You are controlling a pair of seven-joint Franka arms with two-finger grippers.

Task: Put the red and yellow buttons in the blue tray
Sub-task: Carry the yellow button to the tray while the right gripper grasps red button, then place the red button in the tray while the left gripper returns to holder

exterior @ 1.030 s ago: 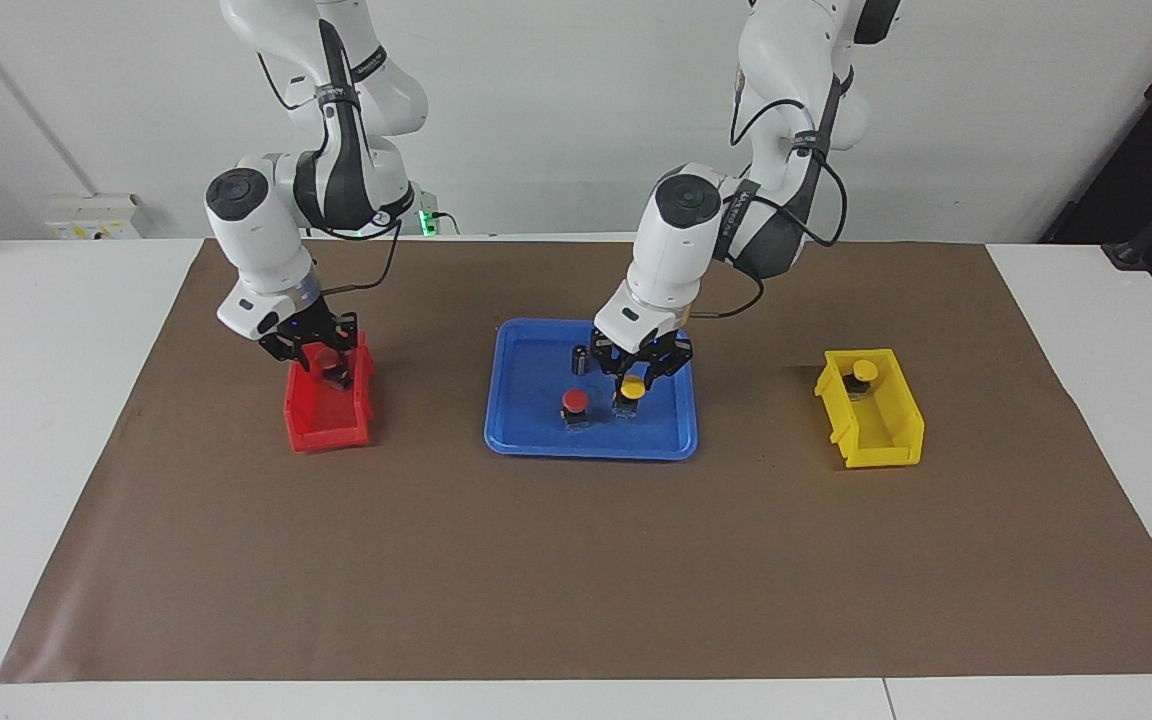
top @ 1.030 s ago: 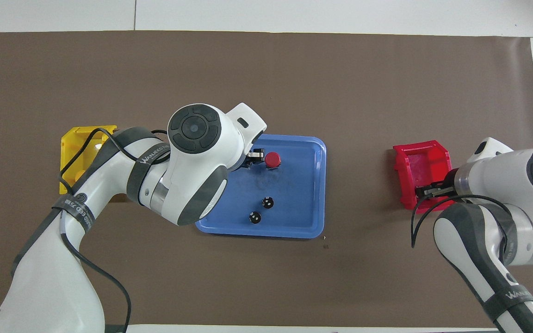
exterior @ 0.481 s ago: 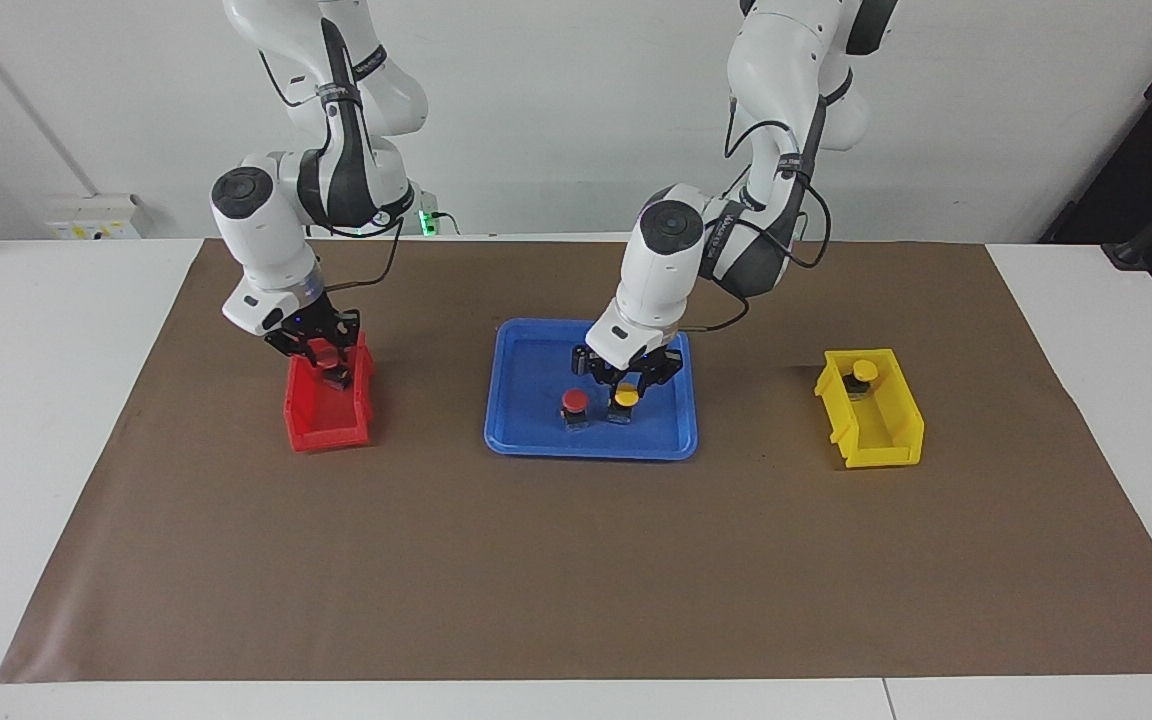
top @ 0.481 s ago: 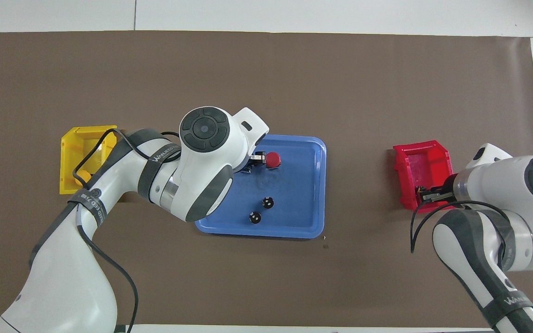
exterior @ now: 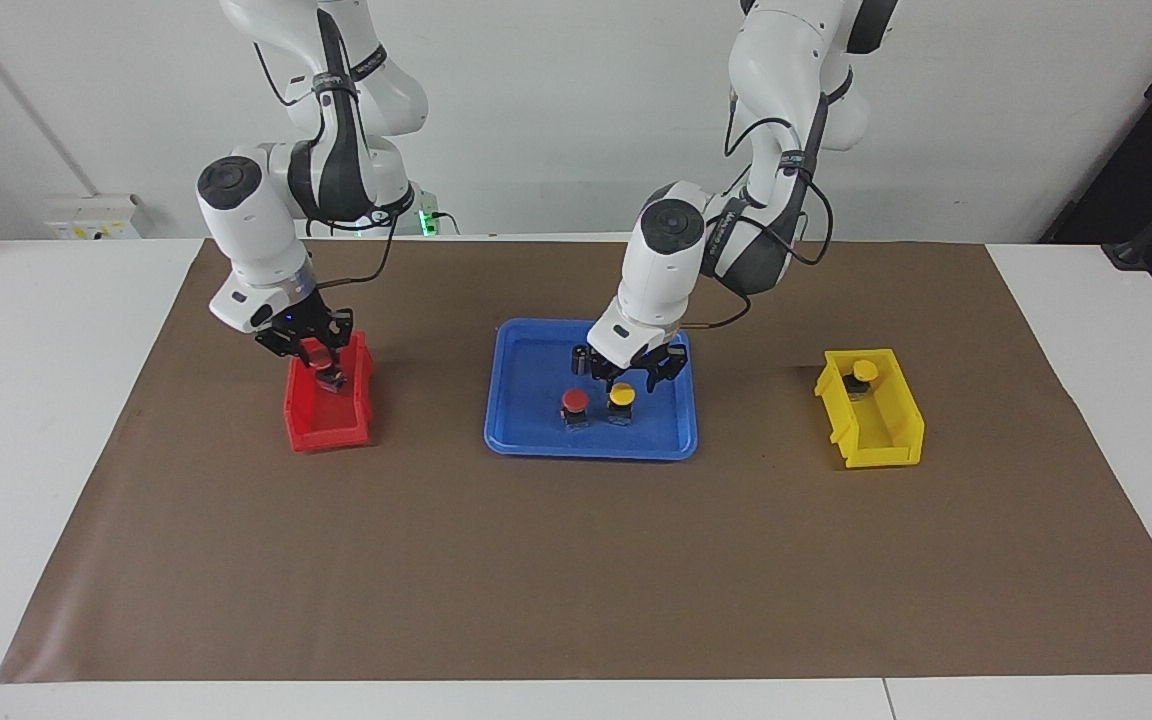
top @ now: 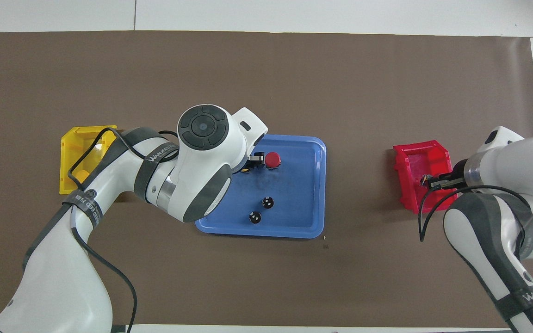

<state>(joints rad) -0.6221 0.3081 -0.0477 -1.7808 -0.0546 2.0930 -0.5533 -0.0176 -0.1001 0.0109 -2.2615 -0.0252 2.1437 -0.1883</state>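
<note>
The blue tray (exterior: 526, 400) lies mid-table, also in the overhead view (top: 303, 185). A red button (exterior: 575, 402) (top: 273, 159) and a yellow button (exterior: 621, 396) stand upright in it, side by side. My left gripper (exterior: 628, 379) is open just above the yellow button, a finger on either side of its cap; in the overhead view my left arm hides most of that button. My right gripper (exterior: 322, 366) (top: 429, 181) is shut on a second red button (exterior: 317, 354) and holds it over the red bin (exterior: 328, 415). Another yellow button (exterior: 865, 371) sits in the yellow bin (exterior: 881, 425).
Two dark capless cylinders (top: 268, 202) (top: 255, 217) stand in the blue tray, nearer to the robots than the buttons. The red bin (top: 421, 162) is toward the right arm's end and the yellow bin (top: 73, 143) toward the left arm's end. Brown paper covers the table.
My left gripper lowered the yellow button into the tray beside the red one and let go of it. My right gripper rose a little over the red bin with its red button.
</note>
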